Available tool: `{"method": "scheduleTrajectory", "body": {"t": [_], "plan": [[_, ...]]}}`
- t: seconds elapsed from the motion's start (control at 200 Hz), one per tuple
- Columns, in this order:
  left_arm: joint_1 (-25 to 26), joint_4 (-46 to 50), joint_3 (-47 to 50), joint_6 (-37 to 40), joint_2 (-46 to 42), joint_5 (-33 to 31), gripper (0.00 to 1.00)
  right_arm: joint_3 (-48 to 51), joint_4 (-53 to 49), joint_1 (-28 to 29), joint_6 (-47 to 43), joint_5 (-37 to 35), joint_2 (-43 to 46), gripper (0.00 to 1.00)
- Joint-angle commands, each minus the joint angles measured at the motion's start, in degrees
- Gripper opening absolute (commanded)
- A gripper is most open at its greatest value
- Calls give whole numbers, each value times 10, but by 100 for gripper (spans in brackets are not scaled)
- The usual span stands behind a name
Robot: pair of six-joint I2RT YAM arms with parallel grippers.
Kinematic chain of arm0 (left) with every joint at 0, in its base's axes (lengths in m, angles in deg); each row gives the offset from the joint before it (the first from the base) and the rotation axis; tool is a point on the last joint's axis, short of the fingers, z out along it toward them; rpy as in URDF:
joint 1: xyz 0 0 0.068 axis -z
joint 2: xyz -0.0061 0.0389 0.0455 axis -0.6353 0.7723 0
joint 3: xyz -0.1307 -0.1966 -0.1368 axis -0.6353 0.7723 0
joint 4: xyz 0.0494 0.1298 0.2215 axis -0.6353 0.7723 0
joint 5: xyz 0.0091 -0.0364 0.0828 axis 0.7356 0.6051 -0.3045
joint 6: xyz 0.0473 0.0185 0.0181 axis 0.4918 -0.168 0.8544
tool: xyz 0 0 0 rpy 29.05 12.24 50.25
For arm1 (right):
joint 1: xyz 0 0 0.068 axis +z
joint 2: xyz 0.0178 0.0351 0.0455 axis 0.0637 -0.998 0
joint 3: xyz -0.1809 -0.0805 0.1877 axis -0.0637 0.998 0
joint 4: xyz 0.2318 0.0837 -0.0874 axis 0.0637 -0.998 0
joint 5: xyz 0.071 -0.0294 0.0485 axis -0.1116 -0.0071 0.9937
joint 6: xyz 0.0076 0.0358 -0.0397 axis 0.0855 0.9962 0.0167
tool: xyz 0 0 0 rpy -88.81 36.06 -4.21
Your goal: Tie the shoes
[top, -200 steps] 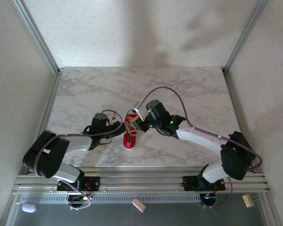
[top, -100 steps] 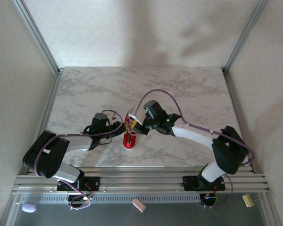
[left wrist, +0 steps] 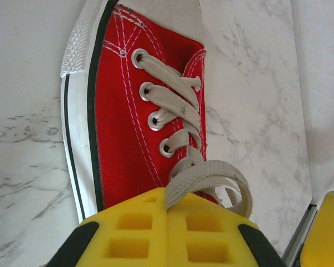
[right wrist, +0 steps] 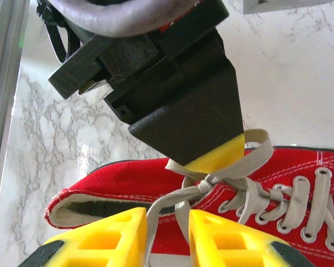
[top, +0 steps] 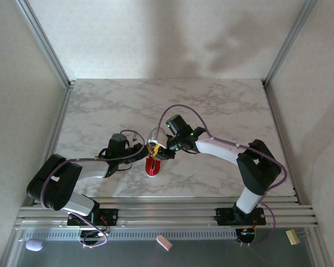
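Marbled white worktop [top: 211, 105]. Past the 6 o'clock rail lie a pink block [top: 164, 242], a lavender lump [top: 33, 244] and a tan block [top: 292, 236]. The small red canvas sneaker [top: 151, 167] sits just 6 o'clock of centre, long axis 12–6, heel at 6. Both hands cover its middle from above. The left hand [left wrist: 167, 201] is pressed together, pinching a white lace loop [left wrist: 211, 173]. The right hand [right wrist: 167, 218] is slightly spread with lace strands in the gap, grip unclear. Left wrist view shows eyelets; right wrist view shows the heel opening.

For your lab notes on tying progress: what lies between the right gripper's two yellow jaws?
A white lace strand leading to the red shoe, seen in the right wrist view.
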Motion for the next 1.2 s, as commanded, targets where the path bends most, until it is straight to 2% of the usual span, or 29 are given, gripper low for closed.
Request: {"method": "scheduleTrajectory", "body": {"t": [0.0,0.526,0.936,1.191], "plan": [[8,-7,-5,-8,-7,-4,0,-27,-41,-6,-30,23,-23,27],[15,-12,-2,-13,-6,-8,0,-60,-82,-18,-53,25,-74,28],[19,-12,-4,-14,-4,-8,0,-66,-73,-21,-52,19,-104,32],[20,-10,-3,-15,-5,-10,0,-75,-73,-23,-52,23,-113,25]]}}
